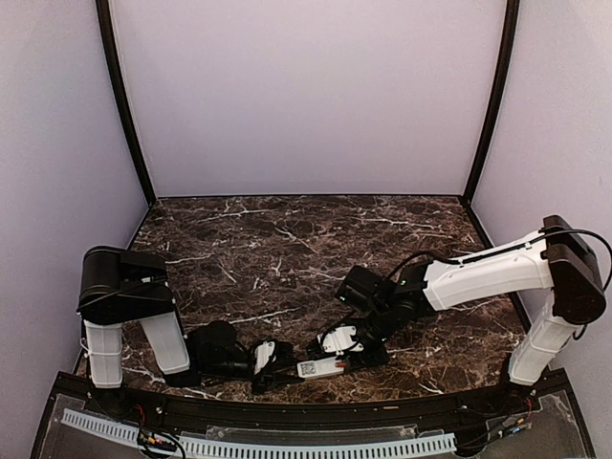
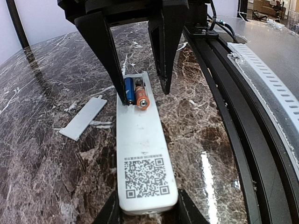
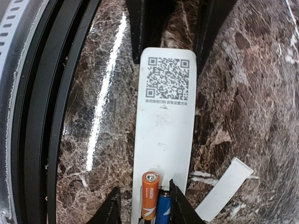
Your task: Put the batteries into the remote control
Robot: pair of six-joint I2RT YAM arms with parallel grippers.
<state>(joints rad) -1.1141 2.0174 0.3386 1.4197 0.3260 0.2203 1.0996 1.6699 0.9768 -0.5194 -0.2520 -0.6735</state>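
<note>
The remote control (image 2: 142, 149) lies back up on the marble, its QR sticker (image 3: 168, 78) showing. My left gripper (image 2: 148, 212) is shut on the sticker end, a finger against each long side. In the open recess at the other end the blue battery (image 3: 163, 210) lies flat. The orange battery (image 3: 149, 196) lies beside it, its tip riding up onto the remote's back. My right gripper (image 3: 145, 207) stands over the recess, open, with a clear gap between one finger and the orange battery. In the top view the remote (image 1: 320, 366) lies between the left gripper (image 1: 292, 371) and the right gripper (image 1: 339, 359).
A flat white battery cover (image 2: 84, 119) lies loose on the marble beside the remote. The black rail (image 2: 243, 116) and the white slotted strip (image 2: 275, 88) of the table's near edge run close along the remote's other side.
</note>
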